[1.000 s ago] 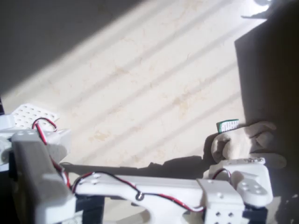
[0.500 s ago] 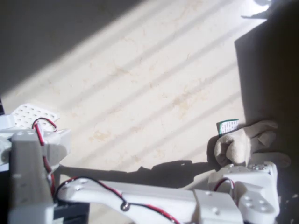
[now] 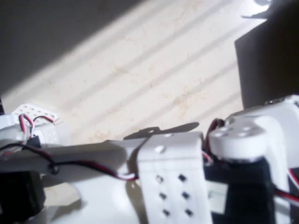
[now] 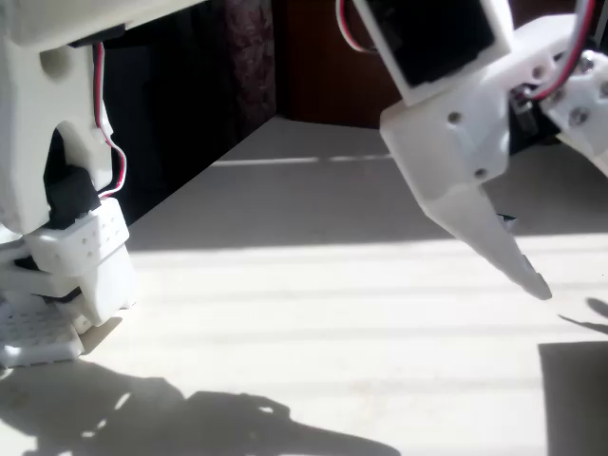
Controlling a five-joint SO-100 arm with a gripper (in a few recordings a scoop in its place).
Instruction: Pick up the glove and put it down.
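Note:
The glove is hidden: in the overhead view my white arm (image 3: 173, 177) has risen close to the camera and covers the spot at the right where it lay. In the fixed view my gripper (image 4: 568, 233) hangs high above the table at the upper right. One long white finger (image 4: 494, 228) points down and to the right, and its tip is bare. The other jaw sits apart from it at the right edge, partly cut off. Nothing shows between the jaws.
A white perforated base plate (image 3: 32, 113) (image 4: 36, 331) lies at the left by the arm's foot. A dark shadow (image 3: 266, 60) (image 4: 575, 399) covers the right side of the sunlit table. A dark wall (image 4: 237, 95) stands behind.
The arm has lifted up from beside the glove toward the overhead camera. It now blocks the glove and the small green card, which showed before.

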